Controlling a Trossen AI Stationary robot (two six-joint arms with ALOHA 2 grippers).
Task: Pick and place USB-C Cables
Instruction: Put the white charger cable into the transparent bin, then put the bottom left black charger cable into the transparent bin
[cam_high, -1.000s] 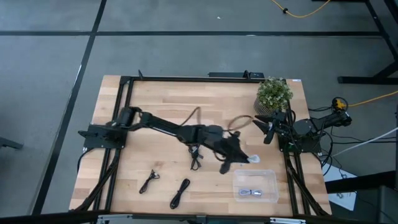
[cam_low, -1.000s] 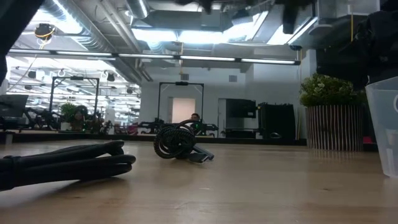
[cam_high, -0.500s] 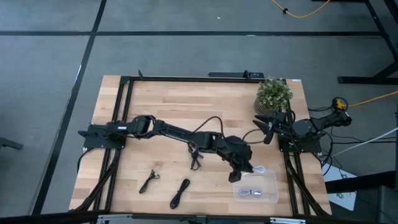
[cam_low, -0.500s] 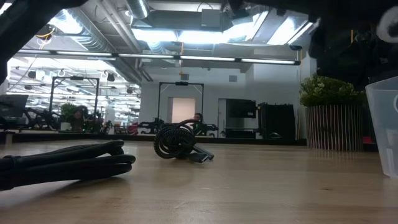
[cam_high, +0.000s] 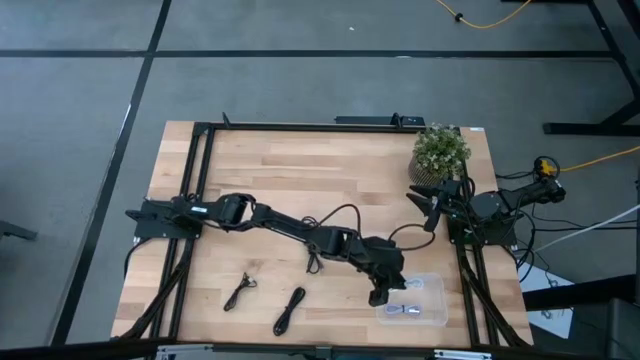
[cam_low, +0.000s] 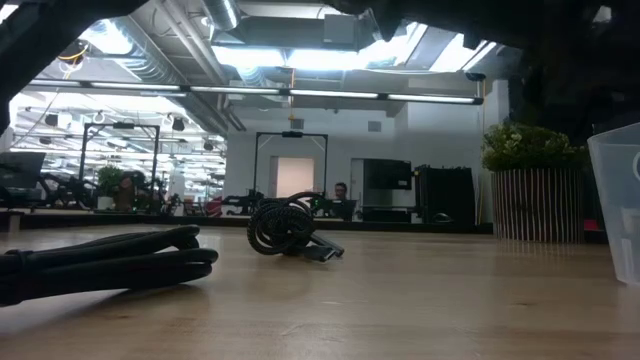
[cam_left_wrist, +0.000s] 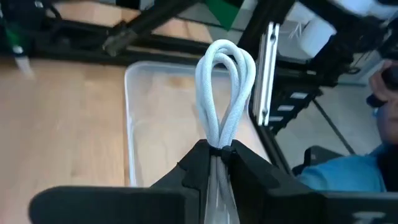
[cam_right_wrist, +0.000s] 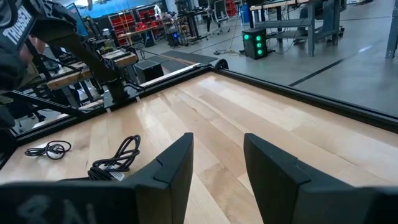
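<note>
My left gripper (cam_high: 395, 288) reaches across the table and holds a pale grey-white USB-C cable bundle (cam_left_wrist: 225, 81) over the left part of the clear bin (cam_high: 432, 288). Another pale cable (cam_high: 404, 310) lies on the bin's floor. Three black cable bundles lie on the table: one (cam_high: 313, 260) beside the left arm and two (cam_high: 240, 292) (cam_high: 290, 310) near the near edge. In the low view, one black coil (cam_low: 285, 228) sits mid-table and another (cam_low: 100, 262) lies close by. My right gripper (cam_right_wrist: 216, 163) is open and waits at the table's right edge. My left gripper pinches the white cable bundle between its two fingers (cam_left_wrist: 199, 163), gripping the gathered strands (cam_left_wrist: 219, 140) just below the loop. The folded loop (cam_left_wrist: 227, 59) sticks out past the fingertips. The bundle is lifted clear, above the bin.
A potted plant (cam_high: 440, 152) stands at the far right corner, close to the right arm. The black frame rails (cam_high: 205, 150) run along the table's edges. Open wood (cam_high: 300, 165) lies across the far half. People show in the room beyond the table.
My left gripper has carried the white cable from mid-table toward the near edge and slightly right, ending over the clear bin. It has begun to open on the cable. The right arm has kept still.
</note>
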